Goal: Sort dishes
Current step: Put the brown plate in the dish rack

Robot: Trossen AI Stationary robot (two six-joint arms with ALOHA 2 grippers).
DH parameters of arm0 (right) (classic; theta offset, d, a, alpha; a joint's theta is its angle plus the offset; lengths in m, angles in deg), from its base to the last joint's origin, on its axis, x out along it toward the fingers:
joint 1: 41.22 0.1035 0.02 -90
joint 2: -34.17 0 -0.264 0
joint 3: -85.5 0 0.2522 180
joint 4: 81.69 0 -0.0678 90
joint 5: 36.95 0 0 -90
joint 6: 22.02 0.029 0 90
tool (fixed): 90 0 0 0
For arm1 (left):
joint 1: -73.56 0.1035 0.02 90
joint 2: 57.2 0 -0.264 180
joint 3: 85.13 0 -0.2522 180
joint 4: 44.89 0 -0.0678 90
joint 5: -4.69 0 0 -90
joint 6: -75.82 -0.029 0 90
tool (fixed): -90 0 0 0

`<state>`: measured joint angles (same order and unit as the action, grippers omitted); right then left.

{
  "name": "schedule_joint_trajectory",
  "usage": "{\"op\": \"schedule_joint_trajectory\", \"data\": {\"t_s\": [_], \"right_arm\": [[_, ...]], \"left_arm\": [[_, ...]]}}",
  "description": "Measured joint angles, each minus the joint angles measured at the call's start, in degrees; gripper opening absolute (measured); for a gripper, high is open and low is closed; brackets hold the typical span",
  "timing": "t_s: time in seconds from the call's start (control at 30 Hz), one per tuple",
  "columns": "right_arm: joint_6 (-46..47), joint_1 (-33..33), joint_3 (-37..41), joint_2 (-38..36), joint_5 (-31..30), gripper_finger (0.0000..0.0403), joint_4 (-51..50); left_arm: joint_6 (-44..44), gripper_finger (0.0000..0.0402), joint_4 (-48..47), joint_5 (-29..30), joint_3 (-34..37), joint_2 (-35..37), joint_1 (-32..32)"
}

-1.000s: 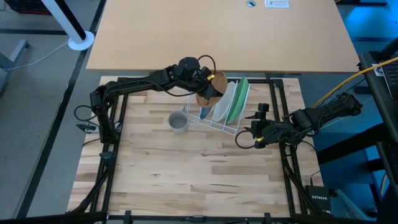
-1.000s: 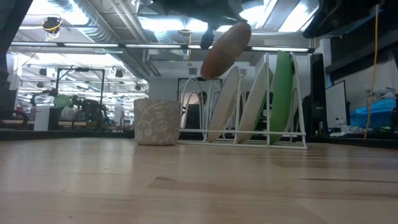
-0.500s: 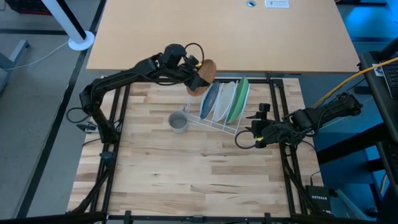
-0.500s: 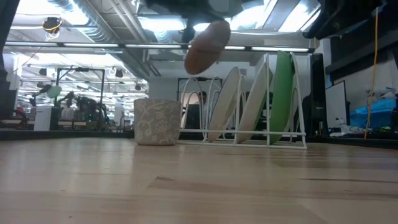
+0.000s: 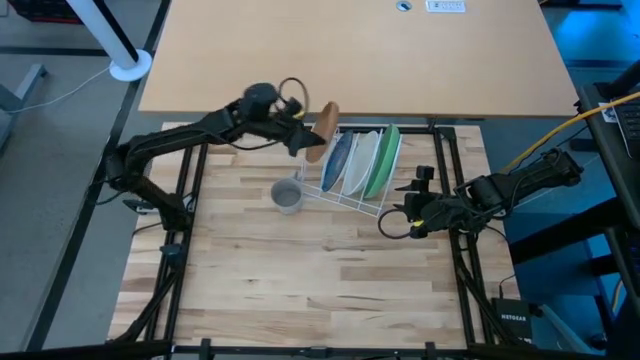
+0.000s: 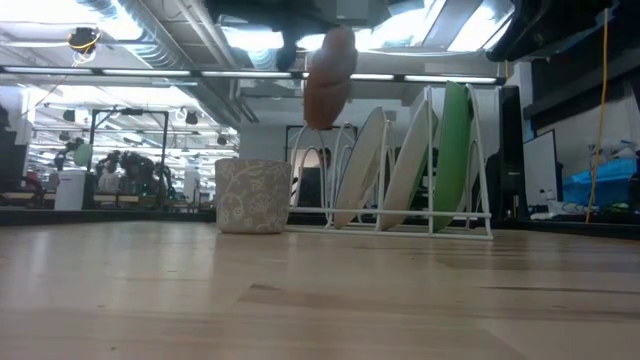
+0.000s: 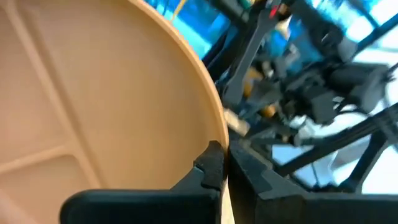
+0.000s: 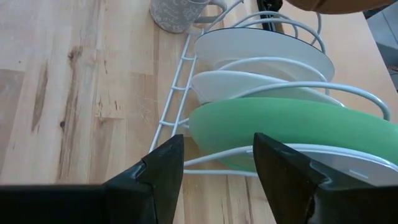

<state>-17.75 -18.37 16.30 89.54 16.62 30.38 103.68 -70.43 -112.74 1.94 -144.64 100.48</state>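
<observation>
My left gripper point(image 5: 299, 132) is shut on the brown-orange plate point(image 5: 319, 130), which hangs in the air just left of the white wire rack point(image 5: 345, 200). The low view shows that plate point(image 6: 330, 75) high above the rack's left end. In the rack's slots the dark blue plate point(image 5: 337, 160), the white plate point(image 5: 360, 160) and the green plate point(image 5: 386, 158) stand on edge. My right gripper point(image 5: 413, 203) waits open to the right of the rack, pointing at the green plate point(image 8: 280, 124). My left gripper pinches the brown-orange plate's rim point(image 7: 224, 140) between its two fingers, one finger point(image 7: 210, 163) on each face. It comes from the table's left, close to level. The plate is lifted clear of rack and table and stands nearly on edge.
A small grey patterned cup point(image 5: 288, 196) stands on the table beside the rack's near left corner. A large tan board point(image 5: 350, 50) lies beyond the table's far edge. Bare wood lies in front of the rack and cup.
My left gripper has carried the brown-orange plate from above the rack's left slot toward the table's left and far edge. The wrist has rolled, so the plate has turned from a clear tilt to nearly upright. It stays lifted clear.
</observation>
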Motion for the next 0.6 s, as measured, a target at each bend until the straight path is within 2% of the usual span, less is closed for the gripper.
{"op": "schedule_joint_trajectory", "data": {"t_s": [0.23, 0.43, 0.53, 0.6], "right_arm": [[0.0, 0.0, 0.0, 0.0, 0.0, 0.0198, 1.2], [0.0, 0.0, 0.0, 0.0, 0.0, 0.0198, 5.0], [0.0, 0.0, 0.0, 0.0, 0.0, 0.0198, 5.9], [0.0, 0.0, 0.0, 0.0, 0.0, 0.0198, 6.7]], "left_arm": [[4.1, 0.0000, 14.8, -0.1, 16.3, 9.5, 0.9], [12.6, 0.0000, 37.1, -0.2, 29.5, 8.4, 1.2], [14.6, 0.0000, 42.1, 0.2, 32.9, 7.1, 1.7], [14.6, 0.0000, 42.2, 0.9, 33.7, 6.9, 2.0]]}}
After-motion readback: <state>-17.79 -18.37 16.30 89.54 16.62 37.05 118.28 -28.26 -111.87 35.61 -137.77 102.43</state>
